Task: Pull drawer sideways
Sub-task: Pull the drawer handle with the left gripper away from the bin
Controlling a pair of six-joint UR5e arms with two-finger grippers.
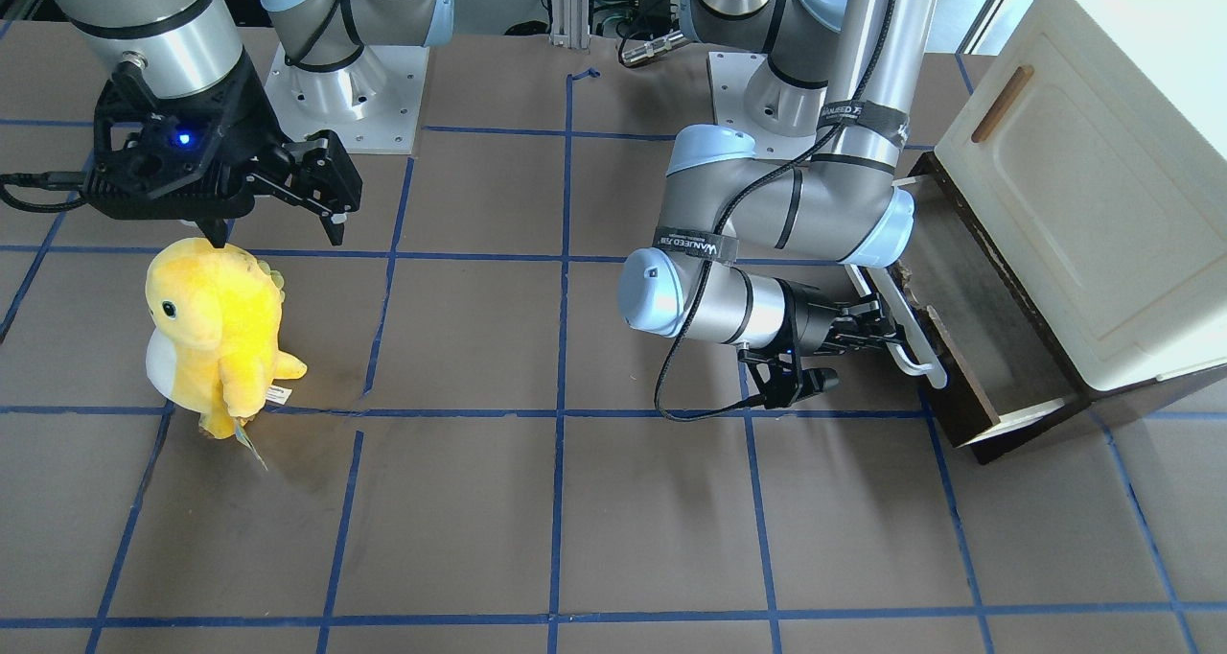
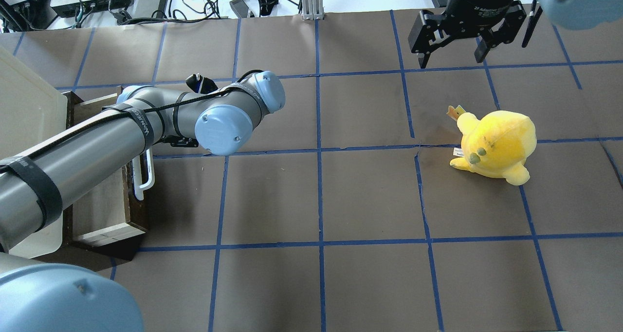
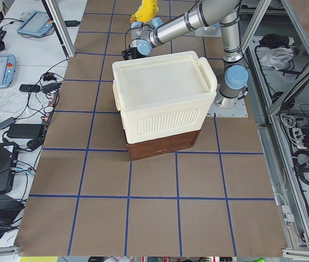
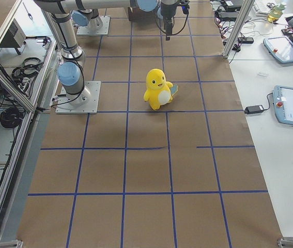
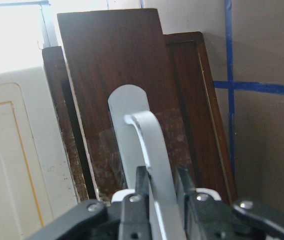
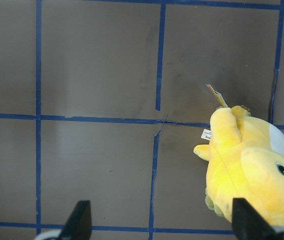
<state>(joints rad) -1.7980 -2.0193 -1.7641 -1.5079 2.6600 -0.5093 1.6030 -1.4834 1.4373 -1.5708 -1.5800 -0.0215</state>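
Observation:
The dark-brown drawer [image 1: 987, 347] stands partly pulled out from under the cream cabinet [image 1: 1083, 184]. Its grey-brown inside shows in the overhead view [image 2: 100, 205]. My left gripper [image 1: 887, 333] is shut on the drawer's white bar handle [image 1: 911, 342]. In the left wrist view the gripper [image 5: 159, 182] clamps the handle [image 5: 142, 130] from both sides, in front of the drawer's dark front panel [image 5: 116, 75]. My right gripper [image 1: 278, 232] hangs open and empty over the far side of the table, also seen from overhead [image 2: 450, 59].
A yellow plush toy [image 1: 216, 333] stands just below the right gripper, also in the overhead view [image 2: 496, 144] and the right wrist view [image 6: 247, 165]. The table is brown paper with blue tape lines [image 1: 561, 347]. The cabinet has a small wooden handle [image 1: 1002, 103].

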